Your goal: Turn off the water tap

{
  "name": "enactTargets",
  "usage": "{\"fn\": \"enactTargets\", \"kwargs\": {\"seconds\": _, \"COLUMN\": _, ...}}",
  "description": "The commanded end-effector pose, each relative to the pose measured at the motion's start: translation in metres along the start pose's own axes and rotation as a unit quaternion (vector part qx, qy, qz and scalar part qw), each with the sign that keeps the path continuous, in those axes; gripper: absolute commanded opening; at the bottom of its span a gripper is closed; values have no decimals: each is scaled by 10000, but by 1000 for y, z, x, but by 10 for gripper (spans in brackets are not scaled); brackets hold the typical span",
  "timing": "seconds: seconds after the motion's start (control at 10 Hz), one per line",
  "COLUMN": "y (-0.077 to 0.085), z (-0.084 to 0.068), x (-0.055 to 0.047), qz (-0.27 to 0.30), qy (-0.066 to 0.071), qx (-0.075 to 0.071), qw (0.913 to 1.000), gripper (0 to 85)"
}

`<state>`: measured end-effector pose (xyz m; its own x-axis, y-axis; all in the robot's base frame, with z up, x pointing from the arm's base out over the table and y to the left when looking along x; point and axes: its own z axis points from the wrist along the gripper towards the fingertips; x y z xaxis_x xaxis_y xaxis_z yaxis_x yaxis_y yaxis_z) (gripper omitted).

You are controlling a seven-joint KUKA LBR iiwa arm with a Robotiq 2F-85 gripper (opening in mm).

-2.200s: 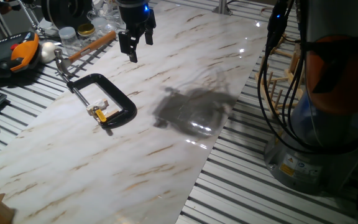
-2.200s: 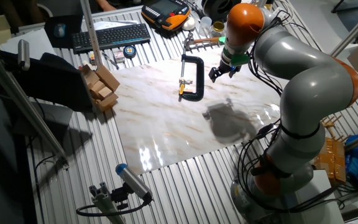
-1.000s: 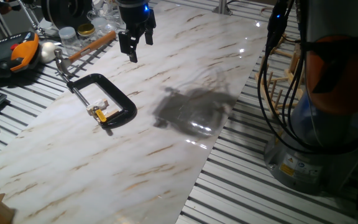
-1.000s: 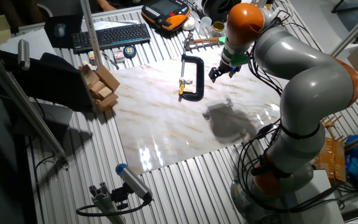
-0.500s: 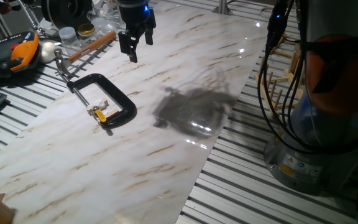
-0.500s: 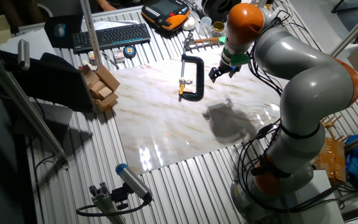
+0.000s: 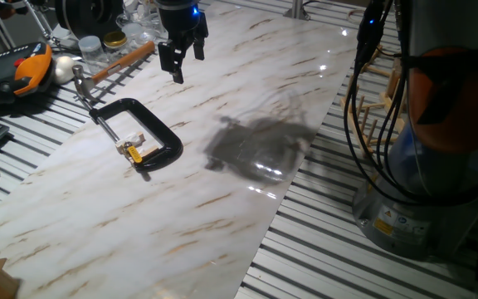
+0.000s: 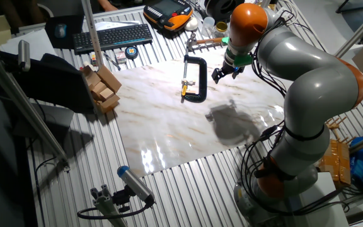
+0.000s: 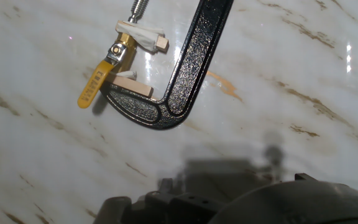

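My black two-finger tool (image 7: 178, 56) hangs empty near the worktop's (image 7: 222, 199) far edge, fingers fully spread, well above the marble. Toward the left edge lies the black C-shaped metal clamp (image 7: 160, 137), pinning the small brass water tap with its yellow lever (image 9: 96, 85), presumably so turning cannot shift it.

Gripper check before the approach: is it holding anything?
No. The gripper hangs above the marble, apart from the clamp holding the tap.
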<state>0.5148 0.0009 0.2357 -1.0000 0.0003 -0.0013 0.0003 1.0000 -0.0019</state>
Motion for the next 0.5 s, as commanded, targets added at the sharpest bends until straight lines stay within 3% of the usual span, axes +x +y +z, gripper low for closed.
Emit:
{"fn": "enactTargets", "kwargs": {"seconds": 0.0, "y": 0, "z": 0, "x": 0, "qz": 134, "qy": 9, "qx": 205, "qw": 9997, "gripper": 0}}
{"fn": "enactTargets", "kwargs": {"seconds": 0.4, "y": 1, "z": -3, "x": 0, "qz": 150, "qy": 24, "qx": 221, "qw": 9996, "gripper": 0}}
